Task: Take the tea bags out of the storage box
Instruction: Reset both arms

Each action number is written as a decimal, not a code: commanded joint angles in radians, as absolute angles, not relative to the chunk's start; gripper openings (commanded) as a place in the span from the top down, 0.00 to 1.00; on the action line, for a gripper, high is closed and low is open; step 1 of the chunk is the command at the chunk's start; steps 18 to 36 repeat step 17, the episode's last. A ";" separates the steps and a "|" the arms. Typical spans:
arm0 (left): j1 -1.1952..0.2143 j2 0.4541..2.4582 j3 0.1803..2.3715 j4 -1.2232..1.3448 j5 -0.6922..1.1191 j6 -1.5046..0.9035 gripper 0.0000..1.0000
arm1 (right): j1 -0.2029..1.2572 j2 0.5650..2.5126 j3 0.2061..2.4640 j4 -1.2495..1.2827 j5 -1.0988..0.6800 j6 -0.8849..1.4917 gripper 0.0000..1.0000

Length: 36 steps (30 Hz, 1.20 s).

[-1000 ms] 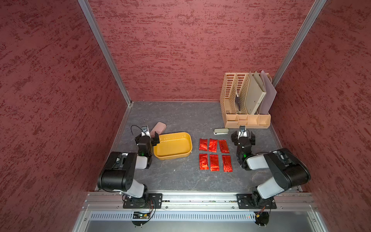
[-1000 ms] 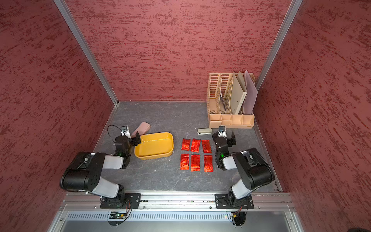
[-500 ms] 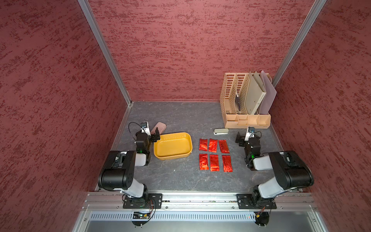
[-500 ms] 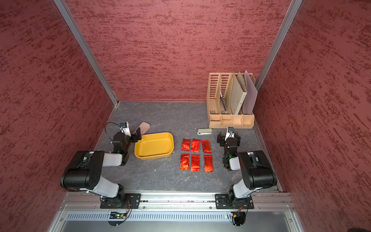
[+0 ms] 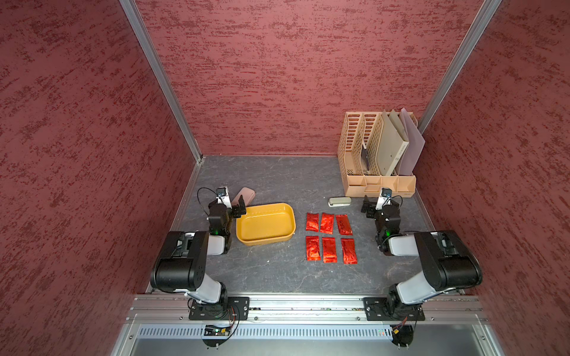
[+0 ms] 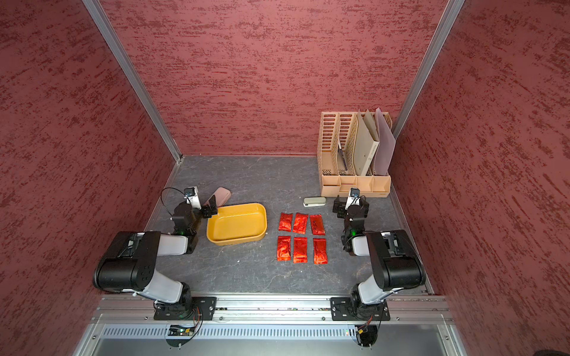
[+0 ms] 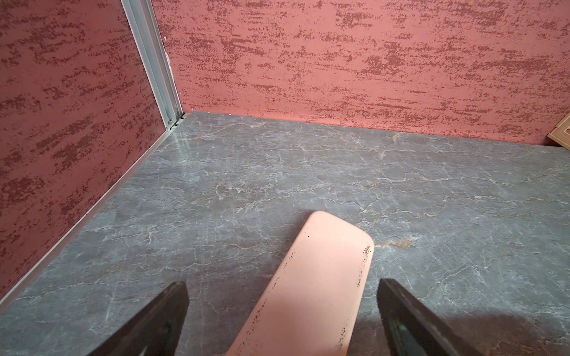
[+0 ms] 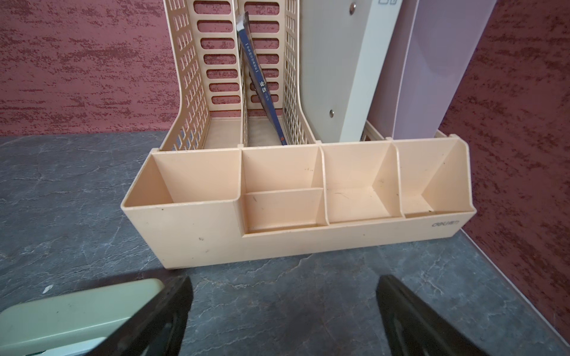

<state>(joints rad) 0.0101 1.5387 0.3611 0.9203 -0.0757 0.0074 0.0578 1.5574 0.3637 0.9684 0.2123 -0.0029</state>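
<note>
**rigside_tom:** Over the last second the right tool has drifted a little away from the six shiny, crinkled red foil tea bags. It's gone toward the right wall and the tall beige perforated plastic file organiser. Its fingers are spread wide, with only the dark grey marbled bench between them.

**kettle_on:** And the left one?

**rigside_tom:** The left tool barely shifted, it just nosed slightly farther back. It's still just beside the far left corner of the shallow mustard-yellow plastic storage box, released and gripping nothing. From its wrist camera, the flat pink case with rounded ends runs up between the two fingers with a gap on each side.

**kettle_on:** Did the bags move at all?

**rigside_tom:** Nope, same spot as a second ago. They're in two rows of three, flat on the bench between the box and the right arm, and all six are out of the box. The box itself hasn't budged either. Neither has the small pale green oblong gadget, which lies between the organiser and the far row of bags. In the right wrist view it's just beside one finger of that tool.
</note>
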 commanded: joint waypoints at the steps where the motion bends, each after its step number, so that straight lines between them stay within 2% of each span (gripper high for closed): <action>1: 0.006 1.537 0.362 0.936 -0.067 0.007 0.00 | 0.050 1.554 0.367 0.962 0.196 0.007 0.02; 36: 0.006 1.537 0.362 0.937 -0.066 0.007 0.00 | 0.049 1.550 0.365 0.962 0.191 0.007 0.01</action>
